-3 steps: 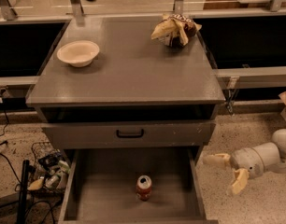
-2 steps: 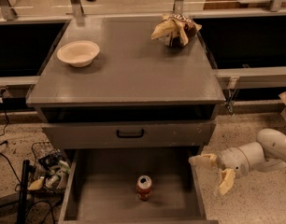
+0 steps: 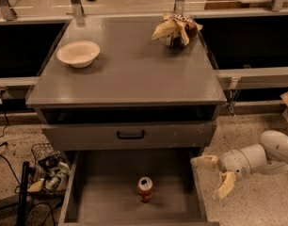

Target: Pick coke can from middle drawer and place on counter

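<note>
The coke can (image 3: 145,189) stands upright on the floor of the middle drawer (image 3: 106,192), near the front and about midway between the side walls. I see its silver top and red side, but I cannot read the markings. The drawer's front edge is cut off at the bottom of my view.

To the right of the can as I see it, beyond the drawer's right wall, is the gripper (image 3: 208,178). Its pale fingers (image 3: 225,184) are spread wide with nothing between them. The can is well apart from them, with the wall between. The upper fingertip reaches about to that wall, and I cannot tell whether it touches. The white arm (image 3: 271,152) behind it runs out of view on the right.

Above the can is a closed drawer front with a black handle (image 3: 131,134), then a dark slot I cannot see into. Above that is the counter (image 3: 134,79), with a cream bowl (image 3: 78,53) at its left and a crumpled snack bag (image 3: 176,29) at its far right. Left of the can, outside the drawer, a wire basket (image 3: 49,171) of odds and ends sits on the speckled floor (image 3: 257,206).
</note>
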Controlling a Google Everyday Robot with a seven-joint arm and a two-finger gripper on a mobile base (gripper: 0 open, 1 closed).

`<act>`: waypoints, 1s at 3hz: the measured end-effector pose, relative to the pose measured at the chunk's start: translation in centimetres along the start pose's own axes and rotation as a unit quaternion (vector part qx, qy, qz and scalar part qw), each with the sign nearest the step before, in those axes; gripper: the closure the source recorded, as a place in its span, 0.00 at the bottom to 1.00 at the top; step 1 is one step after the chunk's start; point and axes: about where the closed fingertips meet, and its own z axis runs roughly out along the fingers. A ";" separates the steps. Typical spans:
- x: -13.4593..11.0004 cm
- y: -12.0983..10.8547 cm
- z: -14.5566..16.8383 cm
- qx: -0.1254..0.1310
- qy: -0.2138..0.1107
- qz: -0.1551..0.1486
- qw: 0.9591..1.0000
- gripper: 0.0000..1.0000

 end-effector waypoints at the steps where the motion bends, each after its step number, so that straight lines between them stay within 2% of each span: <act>1: 0.3 -0.1 -0.1 0.046 0.006 -0.016 0.999 0.00; 2: 0.8 -0.4 -0.5 0.088 0.002 -0.024 0.996 0.00; 3: 0.8 -0.4 -0.5 0.088 0.001 -0.024 0.996 0.00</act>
